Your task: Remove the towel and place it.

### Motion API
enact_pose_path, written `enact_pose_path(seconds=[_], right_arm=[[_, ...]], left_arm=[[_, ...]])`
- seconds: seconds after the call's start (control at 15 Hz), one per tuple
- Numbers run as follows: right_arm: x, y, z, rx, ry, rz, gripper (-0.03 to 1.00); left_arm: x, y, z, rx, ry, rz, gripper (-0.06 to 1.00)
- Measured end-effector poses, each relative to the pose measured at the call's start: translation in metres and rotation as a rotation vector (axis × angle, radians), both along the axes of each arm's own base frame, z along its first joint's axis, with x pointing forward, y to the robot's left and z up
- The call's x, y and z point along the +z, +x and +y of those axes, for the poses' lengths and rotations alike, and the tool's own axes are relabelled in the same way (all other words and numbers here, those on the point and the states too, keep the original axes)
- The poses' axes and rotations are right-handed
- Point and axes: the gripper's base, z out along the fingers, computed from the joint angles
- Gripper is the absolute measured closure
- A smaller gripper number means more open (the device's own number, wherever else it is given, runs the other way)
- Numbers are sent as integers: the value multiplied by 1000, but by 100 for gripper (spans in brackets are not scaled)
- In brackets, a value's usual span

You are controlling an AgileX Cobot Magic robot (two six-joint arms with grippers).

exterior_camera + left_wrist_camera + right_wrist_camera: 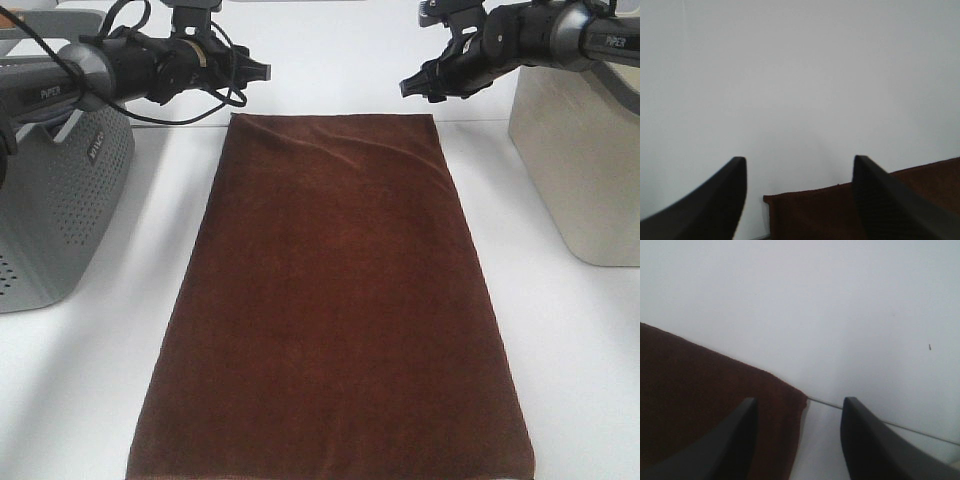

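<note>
Left gripper [262,71], right gripper [408,88] both agape, empty; dark brown velvety towel [335,300] flat on table [580,350]

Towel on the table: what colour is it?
Dark brown, plain, with a velvety nap; the towel shows best in the exterior high view.

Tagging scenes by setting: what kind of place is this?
Probably a lab bench set up as a laundry scene: plain white table, brown towel spread flat, grey perforated basket on one side, beige bin on the other.
</note>
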Motion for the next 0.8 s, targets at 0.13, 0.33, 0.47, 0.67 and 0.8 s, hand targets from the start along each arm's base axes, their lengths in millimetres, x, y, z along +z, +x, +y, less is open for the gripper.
enact_pose_path(seconds=[0.13,0.33,0.47,0.67,0.8], right_arm=[[0,-2,0,-10,20,31,46],[48,-11,0,-25,79,41,46],[85,-22,2,-21,102,39,46],[143,-54,10,14,90,103,46],[176,-79,8,28,81,179,46]], left_arm=[[6,0,0,1,-13,-13,23],[49,-8,-5,29,-46,14,21],[82,-20,-8,47,-29,59,21],[136,-49,-3,99,42,196,21],[172,-74,7,121,127,296,21]])
